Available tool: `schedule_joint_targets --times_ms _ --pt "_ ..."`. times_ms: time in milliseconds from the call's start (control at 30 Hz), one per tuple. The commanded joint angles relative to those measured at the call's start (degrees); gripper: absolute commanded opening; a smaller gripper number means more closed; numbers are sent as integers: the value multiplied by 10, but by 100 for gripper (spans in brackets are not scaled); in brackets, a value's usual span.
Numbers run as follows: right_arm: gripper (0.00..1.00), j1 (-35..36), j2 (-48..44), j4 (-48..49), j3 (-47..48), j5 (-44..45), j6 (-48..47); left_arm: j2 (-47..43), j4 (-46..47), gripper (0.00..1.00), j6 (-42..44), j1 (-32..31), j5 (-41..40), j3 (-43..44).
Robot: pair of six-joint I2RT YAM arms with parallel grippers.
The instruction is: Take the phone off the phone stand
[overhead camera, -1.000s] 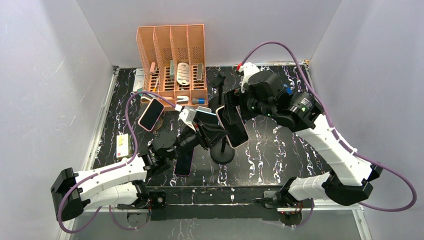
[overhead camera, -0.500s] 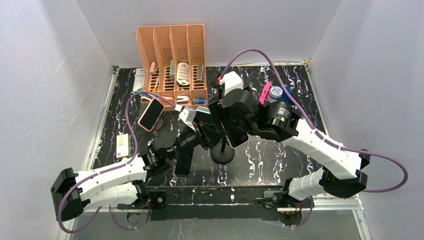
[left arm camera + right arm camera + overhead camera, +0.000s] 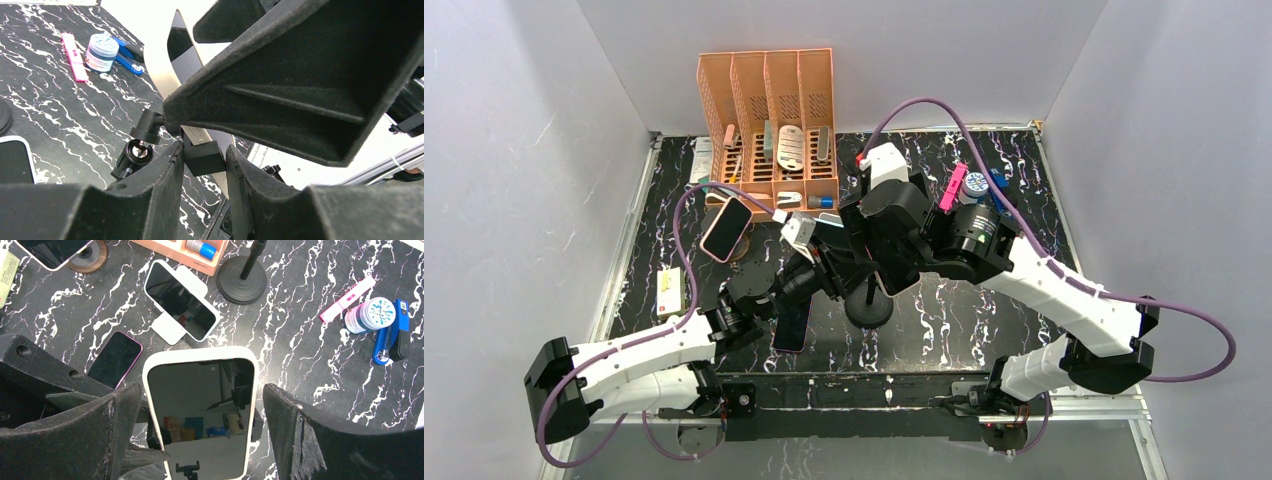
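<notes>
The phone, white-rimmed with a dark glossy screen, sits clamped on the black phone stand, whose round base rests on the marble table. My right gripper hangs over the phone with its jaws open; one finger stands left of the phone and the other right of it, neither touching. From the left, my left gripper is shut on the stand's black clamp block just under the phone's pale edge. In the top view the right wrist covers most of the phone.
An orange desk organiser stands at the back. A phone on a round wooden stand is at the left, a pink-edged phone lies flat, and a phone on a white stand sits behind. A second black stand base, a jar, a pink item and a blue stapler lie right.
The right arm has swung left over the phone, its open fingers shifting only a little. The left gripper has kept its hold on the stand.
</notes>
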Motion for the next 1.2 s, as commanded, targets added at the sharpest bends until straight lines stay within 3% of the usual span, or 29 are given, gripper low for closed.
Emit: schedule_joint_targets --times_ms 0,267,467,767,900,1167 --pt "99 3 -2 14 -13 11 0 -7 -52 0 20 2 -26 -6" --pt "98 -3 4 15 -27 -4 -3 -11 -56 0 21 2 -25 -6" --pt "90 -20 5 18 -30 -21 -6 -11 -53 0 18 2 -23 -8" --pt "85 -51 -2 29 -52 -53 -5 -10 -56 0 18 2 -21 -8" --pt "73 -60 -8 32 -60 -58 -5 -11 -56 0 19 2 -22 -10" --pt "26 -60 -27 10 -65 -7 -5 -22 -59 0 22 2 -45 -23"
